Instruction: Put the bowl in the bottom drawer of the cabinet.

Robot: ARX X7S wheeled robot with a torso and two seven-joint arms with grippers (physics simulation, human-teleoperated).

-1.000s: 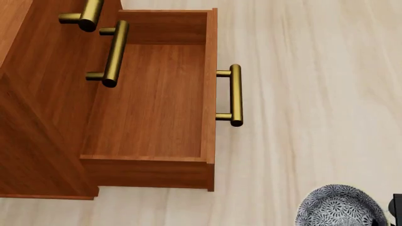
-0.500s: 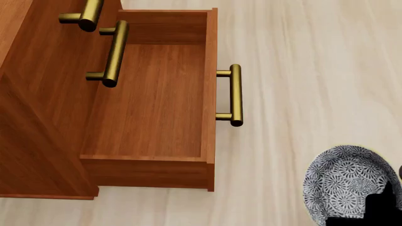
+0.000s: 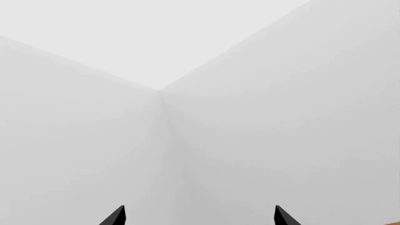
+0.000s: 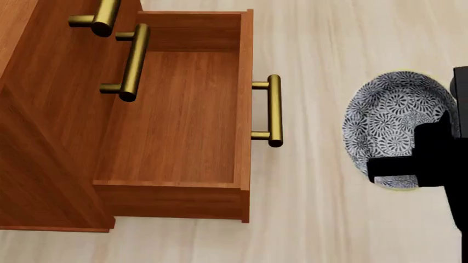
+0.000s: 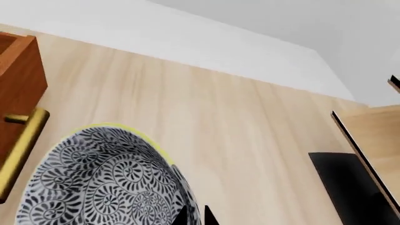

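The bowl (image 4: 391, 118), blue-grey floral with a pale rim, hangs over the floor to the right of the bottom drawer (image 4: 175, 118), apart from its brass handle (image 4: 274, 110). The drawer stands pulled out of the reddish-brown cabinet (image 4: 44, 126), with nothing inside it. My right gripper (image 5: 195, 216) is shut on the bowl (image 5: 106, 180), one fingertip on each side of the rim; its black arm (image 4: 431, 159) covers the bowl's lower right part. My left gripper (image 3: 200, 216) is open, facing a bare white wall corner, and does not show in the head view.
Two upper drawers with brass handles (image 4: 131, 61) (image 4: 100, 16) sit above the open one. Pale wood floor (image 4: 329, 219) surrounds the cabinet. In the right wrist view a light-wood rack (image 5: 375, 136) and a dark panel (image 5: 344, 187) stand on the side away from the drawer.
The bowl has come up from the lower right corner of the head view to the level of the drawer handle, held by my right gripper. The drawer and cabinet have not moved.
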